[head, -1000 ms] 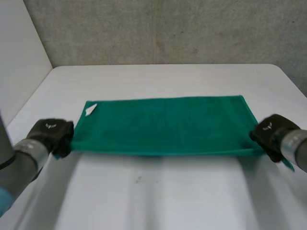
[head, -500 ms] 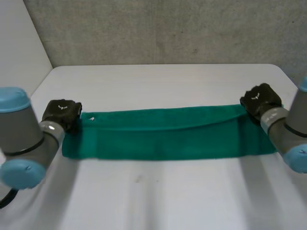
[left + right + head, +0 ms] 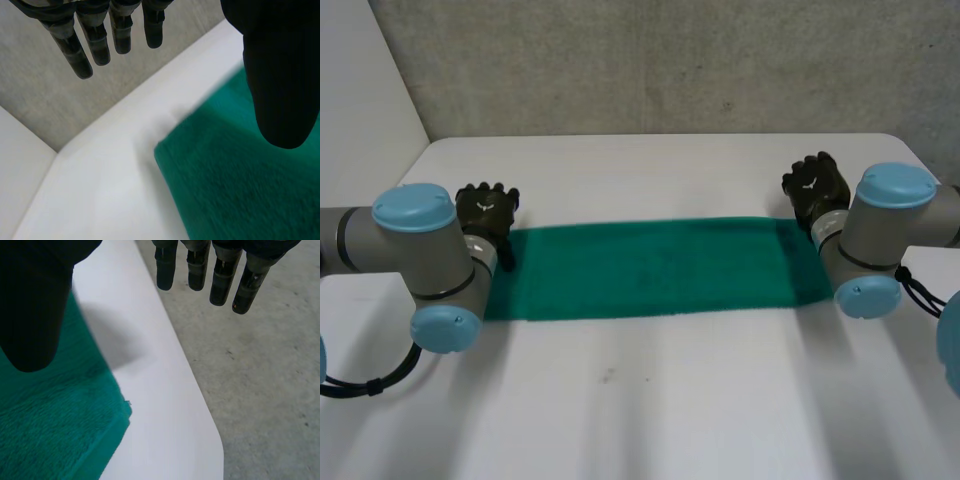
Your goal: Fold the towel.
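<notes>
The green towel (image 3: 660, 268) lies flat across the white table (image 3: 650, 400) as a long, narrow, doubled strip. My left hand (image 3: 487, 210) hovers just beyond the strip's far left corner, and my right hand (image 3: 815, 185) hovers just beyond its far right corner. In the left wrist view the left hand (image 3: 280, 75) has straight fingers (image 3: 82, 55) spread well away from the thumb, with the towel's corner (image 3: 225, 185) lying free below. The right wrist view shows the right hand (image 3: 35, 305) the same way: fingers (image 3: 220, 280) straight, nothing between them and the thumb, the towel's corner (image 3: 55, 435) beneath.
A grey wall (image 3: 670, 60) rises behind the table's far edge, and a white panel (image 3: 360, 120) stands at the left. Past the table's right edge lies grey floor (image 3: 260, 370). My two arms (image 3: 420, 260) flank the towel's ends.
Both hands carried the towel's near edge over to the far edge, doubling it into a narrow strip. They have since let go, opened and risen off the far corners.
</notes>
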Controlling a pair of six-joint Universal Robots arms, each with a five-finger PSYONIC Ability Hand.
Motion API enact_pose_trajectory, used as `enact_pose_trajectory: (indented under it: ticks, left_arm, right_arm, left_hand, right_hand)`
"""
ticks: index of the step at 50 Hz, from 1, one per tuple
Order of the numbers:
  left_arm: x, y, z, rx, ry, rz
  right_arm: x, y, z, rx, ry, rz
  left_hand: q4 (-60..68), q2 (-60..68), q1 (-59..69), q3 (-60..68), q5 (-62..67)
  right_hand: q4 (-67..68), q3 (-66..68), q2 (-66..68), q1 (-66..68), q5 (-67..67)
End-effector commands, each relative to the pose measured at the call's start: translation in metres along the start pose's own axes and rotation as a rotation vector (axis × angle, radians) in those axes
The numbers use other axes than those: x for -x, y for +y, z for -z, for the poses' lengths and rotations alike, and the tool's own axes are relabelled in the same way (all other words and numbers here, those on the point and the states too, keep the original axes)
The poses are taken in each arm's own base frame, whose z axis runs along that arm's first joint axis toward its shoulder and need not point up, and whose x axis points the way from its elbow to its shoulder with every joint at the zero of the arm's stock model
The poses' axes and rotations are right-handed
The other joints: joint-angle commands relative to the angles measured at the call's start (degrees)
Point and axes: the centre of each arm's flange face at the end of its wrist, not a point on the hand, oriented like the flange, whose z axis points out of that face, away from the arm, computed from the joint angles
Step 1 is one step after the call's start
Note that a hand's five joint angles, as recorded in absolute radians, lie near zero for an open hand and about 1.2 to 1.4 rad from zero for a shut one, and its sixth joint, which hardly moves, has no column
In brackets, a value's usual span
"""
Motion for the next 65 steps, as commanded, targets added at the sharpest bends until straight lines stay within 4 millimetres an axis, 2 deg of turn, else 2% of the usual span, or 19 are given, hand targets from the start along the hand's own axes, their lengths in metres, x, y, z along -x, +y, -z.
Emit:
enact_pose_trajectory:
  ticks: [1,5,9,14,18,23,30,32,33,42,47,50,54,55,58,60,62,63,65]
  left_arm:
    - [0.012,-0.025,0.016,-0.050,-0.020,0.001]
    - [0.020,-0.031,0.034,-0.048,-0.021,0.006]
    - [0.023,-0.030,0.054,-0.030,-0.015,0.005]
    - [0.022,-0.019,0.076,0.012,0.003,-0.001]
    - [0.018,-0.010,0.084,0.038,0.019,-0.004]
    - [0.014,-0.006,0.087,0.043,0.027,-0.007]
    - [0.014,-0.006,0.087,0.039,0.026,-0.006]
    - [0.014,-0.006,0.087,0.040,0.026,-0.006]
    - [0.014,-0.007,0.087,0.038,0.027,-0.008]
    - [0.014,-0.004,0.089,0.048,0.028,-0.009]
    - [0.013,-0.003,0.090,0.052,0.029,-0.008]
    - [0.014,-0.002,0.094,0.055,0.030,-0.008]
    - [0.014,-0.004,0.096,0.051,0.031,-0.008]
    - [0.015,-0.005,0.097,0.048,0.029,-0.009]
    - [0.015,-0.006,0.098,0.044,0.029,-0.007]
    - [0.016,-0.008,0.099,0.039,0.027,-0.007]
    - [0.017,-0.009,0.099,0.036,0.024,-0.006]
    - [0.017,-0.009,0.100,0.035,0.026,-0.006]
    - [0.018,-0.010,0.100,0.033,0.022,-0.005]
  right_arm:
    - [-0.042,-0.028,0.024,-0.012,0.047,-0.174]
    - [-0.060,-0.033,0.048,-0.003,-0.004,-0.279]
    - [-0.081,-0.019,0.067,0.033,-0.074,-0.350]
    - [-0.075,0.008,0.093,0.169,-0.209,-0.417]
    - [-0.073,0.028,0.102,0.255,-0.240,-0.456]
    - [-0.068,0.042,0.104,0.294,-0.249,-0.465]
    - [-0.057,0.072,0.088,0.307,-0.220,-0.469]
    - [-0.057,0.076,0.085,0.301,-0.207,-0.465]
    - [-0.061,0.079,0.082,0.292,-0.182,-0.458]
    - [-0.092,0.104,0.071,0.345,0.003,-0.407]
    - [-0.133,0.131,0.074,0.467,0.165,-0.257]
    - [-0.145,0.135,0.075,0.484,0.180,-0.171]
    - [-0.160,0.117,0.075,0.436,0.207,-0.090]
    - [-0.165,0.104,0.074,0.389,0.222,-0.092]
    - [-0.159,0.077,0.072,0.294,0.196,-0.123]
    - [-0.147,0.055,0.071,0.217,0.151,-0.155]
    - [-0.125,0.012,0.073,0.080,0.063,-0.199]
    - [-0.108,-0.018,0.079,-0.017,-0.007,-0.219]
    - [-0.090,-0.044,0.086,-0.098,-0.082,-0.235]
  left_hand:
    - [-1.63,-1.41,-1.01,-1.99,-2.60]
    - [-1.63,-1.41,-1.01,-1.99,-2.60]
    - [-1.63,-1.41,-1.01,-1.99,-2.60]
    - [-1.63,-1.41,-1.01,-1.99,-2.60]
    - [-1.63,-1.41,-1.01,-1.99,-2.60]
    - [-1.63,-1.41,-1.01,-1.99,-2.60]
    - [-1.63,-1.41,-1.01,-1.99,-2.60]
    - [-1.63,-1.41,-1.01,-1.99,-2.60]
    - [-1.63,-1.41,-1.01,-1.99,-2.60]
    - [-1.63,-1.41,-1.01,-1.99,-2.60]
    - [-1.63,-1.41,-1.01,-1.99,-2.60]
    - [-1.63,-1.41,-1.01,-1.99,-2.60]
    - [-1.63,-1.41,-1.01,-1.99,-2.60]
    - [-1.63,-1.41,-1.01,-1.99,-2.60]
    - [-1.63,-1.41,-1.01,-1.99,-2.60]
    - [-1.63,-1.41,-1.01,-1.99,-2.60]
    - [-1.63,-1.41,-1.01,-1.99,-2.60]
    - [-1.63,-1.41,-1.01,-1.99,-2.60]
    - [-1.63,-1.41,-1.01,-1.99,-2.60]
  right_hand:
    - [-3.04,-2.13,-2.63,-1.46,-3.38]
    - [-3.04,-2.13,-2.63,-1.46,-3.38]
    - [-3.04,-2.13,-2.63,-1.46,-3.38]
    - [-3.04,-2.13,-2.63,-1.46,-3.38]
    - [0.70,1.61,1.11,2.28,0.36]
    - [10.31,11.22,10.72,11.88,9.96]
    - [29.98,30.89,30.39,31.55,29.63]
    - [42.89,43.80,43.30,44.47,42.55]
    - [65.78,66.69,66.19,67.36,65.44]
    - [66.96,67.87,67.37,68.54,66.62]
    - [66.96,67.87,67.37,68.54,66.62]
    - [66.96,67.87,67.37,68.54,66.62]
    - [66.96,67.87,67.37,68.54,66.62]
    - [66.96,67.87,67.37,68.54,66.62]
    - [66.96,67.87,67.37,68.54,66.62]
    - [66.96,67.87,67.37,68.54,66.62]
    - [66.96,67.87,67.37,68.54,66.62]
    - [66.96,67.87,67.37,68.54,66.62]
    - [66.96,67.87,67.37,68.54,66.62]
